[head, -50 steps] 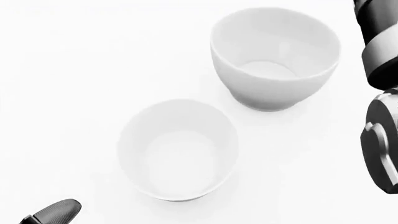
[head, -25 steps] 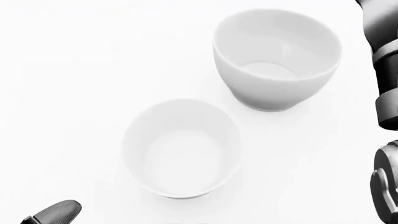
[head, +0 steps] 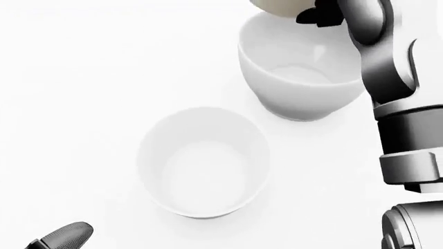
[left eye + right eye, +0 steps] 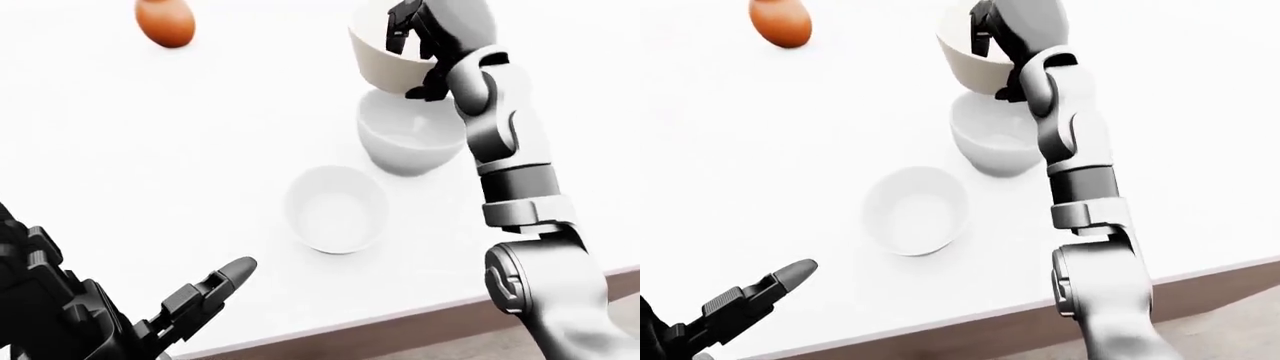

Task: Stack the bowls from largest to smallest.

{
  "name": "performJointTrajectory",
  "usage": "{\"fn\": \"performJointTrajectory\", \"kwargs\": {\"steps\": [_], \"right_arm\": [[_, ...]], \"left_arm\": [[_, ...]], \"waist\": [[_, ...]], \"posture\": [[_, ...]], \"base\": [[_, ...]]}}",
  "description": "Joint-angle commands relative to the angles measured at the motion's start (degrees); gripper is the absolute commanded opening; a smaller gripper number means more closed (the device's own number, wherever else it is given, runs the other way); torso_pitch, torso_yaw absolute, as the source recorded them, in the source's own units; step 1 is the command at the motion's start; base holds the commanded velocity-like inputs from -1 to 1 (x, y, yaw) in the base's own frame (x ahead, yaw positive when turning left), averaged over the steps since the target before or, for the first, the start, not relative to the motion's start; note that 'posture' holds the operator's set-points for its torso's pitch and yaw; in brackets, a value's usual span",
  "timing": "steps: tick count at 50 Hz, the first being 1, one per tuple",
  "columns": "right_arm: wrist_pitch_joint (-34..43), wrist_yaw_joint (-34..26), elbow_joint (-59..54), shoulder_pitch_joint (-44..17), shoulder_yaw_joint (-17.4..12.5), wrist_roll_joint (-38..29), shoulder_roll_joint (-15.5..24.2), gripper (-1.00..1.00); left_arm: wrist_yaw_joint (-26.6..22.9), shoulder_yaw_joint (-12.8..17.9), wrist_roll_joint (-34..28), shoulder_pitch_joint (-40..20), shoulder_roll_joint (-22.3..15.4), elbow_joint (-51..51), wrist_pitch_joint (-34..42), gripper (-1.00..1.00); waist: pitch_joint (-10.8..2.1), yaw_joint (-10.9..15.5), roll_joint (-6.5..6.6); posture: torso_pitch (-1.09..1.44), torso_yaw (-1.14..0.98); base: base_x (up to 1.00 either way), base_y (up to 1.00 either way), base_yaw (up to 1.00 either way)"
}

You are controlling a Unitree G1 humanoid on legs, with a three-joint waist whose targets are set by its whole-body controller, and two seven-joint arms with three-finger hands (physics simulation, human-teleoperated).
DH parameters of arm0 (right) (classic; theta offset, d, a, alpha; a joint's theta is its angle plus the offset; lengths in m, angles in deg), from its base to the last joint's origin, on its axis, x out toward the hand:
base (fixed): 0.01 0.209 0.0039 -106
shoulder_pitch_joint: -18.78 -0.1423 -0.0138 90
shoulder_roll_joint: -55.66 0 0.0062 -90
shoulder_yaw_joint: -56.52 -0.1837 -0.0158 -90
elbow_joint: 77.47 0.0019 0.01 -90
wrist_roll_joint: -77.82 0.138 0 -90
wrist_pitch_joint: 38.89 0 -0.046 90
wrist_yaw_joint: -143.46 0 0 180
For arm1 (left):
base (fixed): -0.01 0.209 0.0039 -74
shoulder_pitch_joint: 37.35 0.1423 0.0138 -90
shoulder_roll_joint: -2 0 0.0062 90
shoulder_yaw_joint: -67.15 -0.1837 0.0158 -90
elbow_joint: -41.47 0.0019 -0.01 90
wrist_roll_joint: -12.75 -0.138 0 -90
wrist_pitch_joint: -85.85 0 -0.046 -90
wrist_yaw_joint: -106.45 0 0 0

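aloft, cream bowl point(image 4: 385, 56) in right hand point(image 4: 425, 34)

No readable text, labels, brands or numbers show on anything.

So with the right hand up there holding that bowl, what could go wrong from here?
1. The cream bowl hangs tilted in the right hand, pinched at the rim; it may slip.
2. Lowered off-centre, it could knock the white bowl beneath.
3. The right forearm passes beside the larger white bowl and may nudge it.
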Motion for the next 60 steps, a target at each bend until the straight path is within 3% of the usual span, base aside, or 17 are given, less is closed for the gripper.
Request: {"fn": "performJointTrajectory", "kwargs": {"steps": [1,7,20,60], "right_arm": [[-0.1,1.5,2.9,-2.5,-1.4,0.3,1.1,-1.00],[1.9,-2.8,11.7,-0.5,-2.3,1.5,1.6,-1.00],[2.9,-7.9,26.3,10.1,-4.1,2.0,2.2,-1.00],[1.3,-7.3,28.4,16.6,-4.5,0.4,1.4,-1.00]], "left_arm": [[0.2,0.0,0.1,-0.3,0.0,-2.1,-0.6,1.00],[0.3,-0.2,-0.1,-0.3,0.0,-2.0,-0.6,1.00],[0.5,-0.4,-0.2,-0.1,-0.1,-2.1,-0.5,1.00],[0.7,-0.4,-0.4,-0.2,-0.2,-1.5,-0.7,1.00]], "waist": [[-1.46,-0.1,-0.04],[-1.46,0.1,-0.19],[-1.47,0.1,-0.40],[-1.66,-0.4,0.01]], "posture": [[0.00,0.00],[0.00,0.00],[0.00,0.00],[0.00,0.00]], "base": [[0.00,0.00,0.00],[0.00,0.00,0.00],[0.00,0.00,0.00],[0.00,0.00,0.00]]}}
